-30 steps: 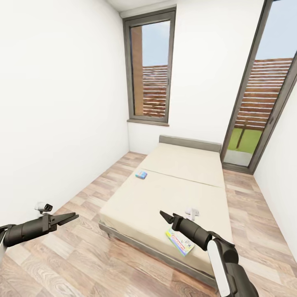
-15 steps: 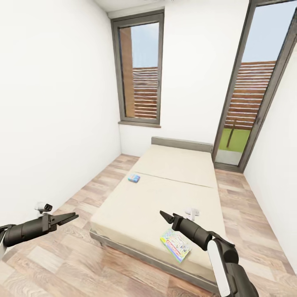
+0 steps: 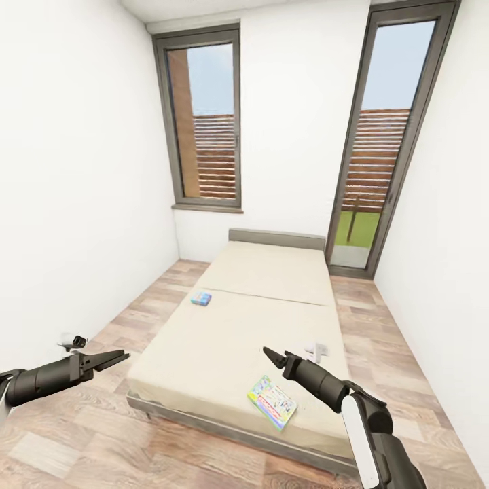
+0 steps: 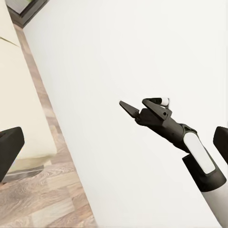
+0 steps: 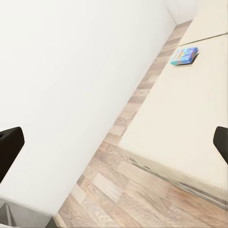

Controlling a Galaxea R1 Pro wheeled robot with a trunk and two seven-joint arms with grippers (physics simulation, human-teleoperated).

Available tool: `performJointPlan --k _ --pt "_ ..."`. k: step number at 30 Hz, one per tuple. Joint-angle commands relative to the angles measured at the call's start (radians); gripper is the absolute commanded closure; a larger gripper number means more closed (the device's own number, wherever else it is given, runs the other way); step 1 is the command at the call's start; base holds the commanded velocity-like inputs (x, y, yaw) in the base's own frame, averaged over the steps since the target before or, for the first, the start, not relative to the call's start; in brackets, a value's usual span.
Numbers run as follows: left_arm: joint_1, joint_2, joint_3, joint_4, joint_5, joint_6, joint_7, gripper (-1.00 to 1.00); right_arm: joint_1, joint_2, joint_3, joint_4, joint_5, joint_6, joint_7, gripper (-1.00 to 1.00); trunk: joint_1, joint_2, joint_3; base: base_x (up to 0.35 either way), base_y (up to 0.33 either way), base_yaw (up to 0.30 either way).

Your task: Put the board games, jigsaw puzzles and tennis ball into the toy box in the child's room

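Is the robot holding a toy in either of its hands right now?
No. The left gripper and right gripper hold nothing; both board games, the blue one and the pastel one, lie on the bed.

The bed [image 3: 258, 326] wears a matt beige cloth cover, smooth, with one seam across it, over a dull dark grey frame. The floor [image 3: 170, 448] looks like wood planks with a pale, streaky grain. The walls [image 3: 81, 170] are flat matt white. The window frames [image 3: 238, 115] look like dark matt metal. The small blue box [image 3: 200, 298] and the larger pastel box [image 3: 272, 402] have printed, slightly glossy card faces.
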Motion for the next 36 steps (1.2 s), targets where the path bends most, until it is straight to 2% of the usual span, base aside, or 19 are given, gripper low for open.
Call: performJointPlan --k 1,24,30,36 --pt "0.0 0.001 0.0 0.0 0.0 0.01 -0.004 -1.0 -0.001 0.001 -0.003 0.0 -0.004 0.007 0.003 -1.0 0.001 -0.002 -0.001 0.0 0.096 -0.227" --pt "0.0 -0.001 0.0 0.0 0.0 0.01 -0.004 -1.0 -0.001 0.001 -0.003 0.0 -0.005 0.007 0.003 -1.0 0.001 -0.002 0.022 0.0 0.02 -0.227" --pt "0.0 0.0 0.0 -0.001 0.0 0.01 -0.004 -1.0 -0.001 0.002 -0.003 0.0 -0.004 0.007 0.003 -1.0 0.001 -0.002 0.027 0.0 0.103 -0.211" --pt "0.0 0.0 0.0 0.0 0.0 0.01 -0.004 -1.0 -0.001 0.002 -0.002 0.0 -0.004 0.006 0.003 -1.0 0.001 -0.002 0.029 0.0 0.164 -0.066"
